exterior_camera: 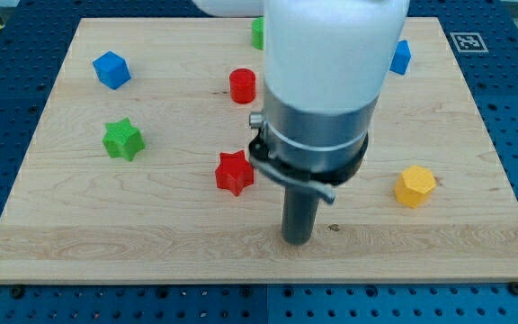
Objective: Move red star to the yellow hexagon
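Note:
The red star [234,172] lies on the wooden board [151,225] a little left of centre. The yellow hexagon [415,185] lies at the view's right, at about the same height. My tip [298,239] rests on the board below and to the right of the red star, a short way apart from it and well left of the yellow hexagon. The arm's white and grey body hides the board's upper middle.
A red cylinder [243,85] stands above the star. A green star [122,139] and a blue cube [111,69] lie at the left. A green block [257,33] and a blue block [400,57] show partly beside the arm at the top.

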